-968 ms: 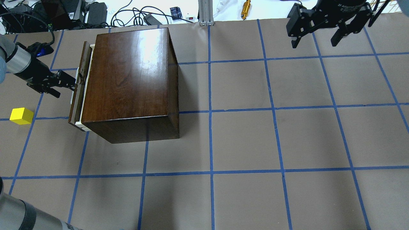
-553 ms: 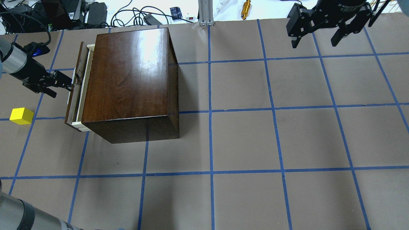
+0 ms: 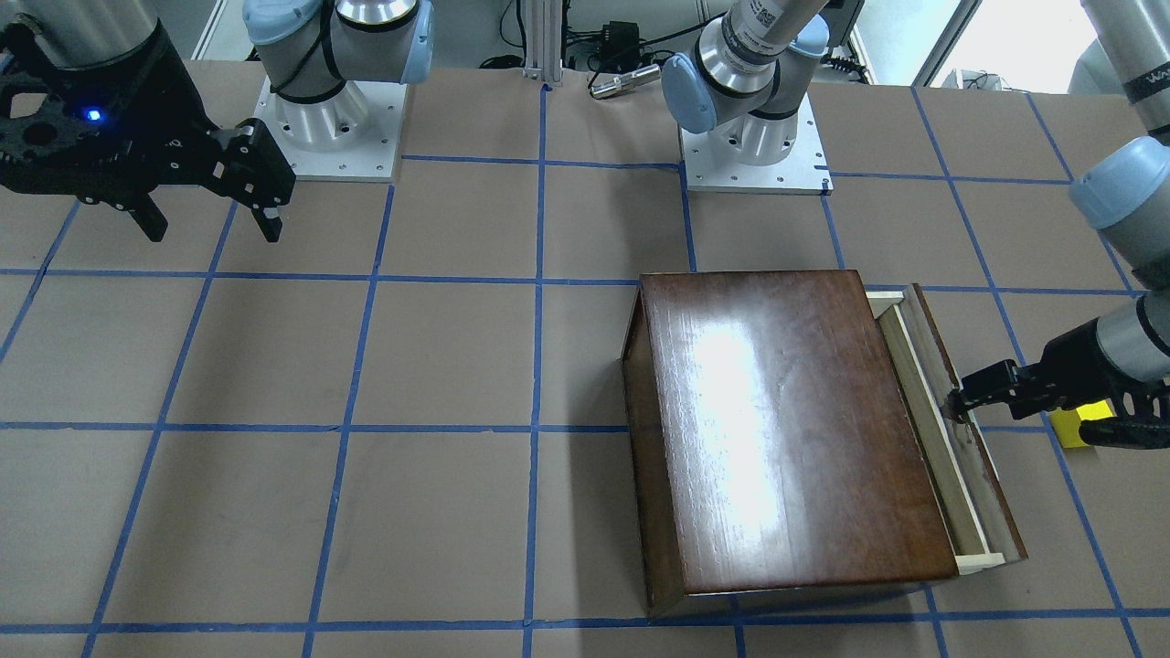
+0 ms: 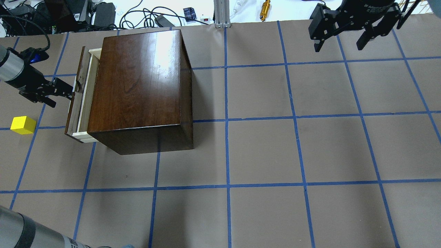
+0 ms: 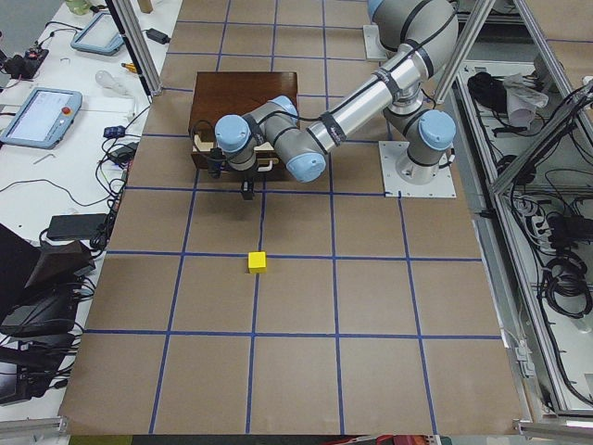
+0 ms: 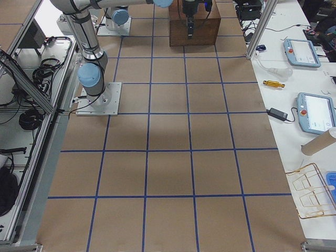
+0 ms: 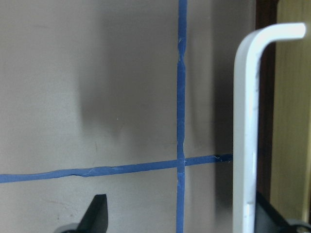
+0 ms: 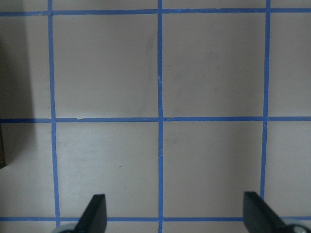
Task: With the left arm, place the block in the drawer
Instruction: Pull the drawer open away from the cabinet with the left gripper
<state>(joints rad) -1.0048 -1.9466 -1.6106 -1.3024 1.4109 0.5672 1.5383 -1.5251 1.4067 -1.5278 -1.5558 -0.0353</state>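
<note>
Now the drawer [image 4: 83, 103] farther out.

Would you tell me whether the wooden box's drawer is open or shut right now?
Partly open: the drawer juts out of the box, a strip of its pale inside showing behind the dark front panel.

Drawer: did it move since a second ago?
Yes. The drawer has slid further out of the wooden box, toward the overhead view's left; the box sits in the same place.
</note>
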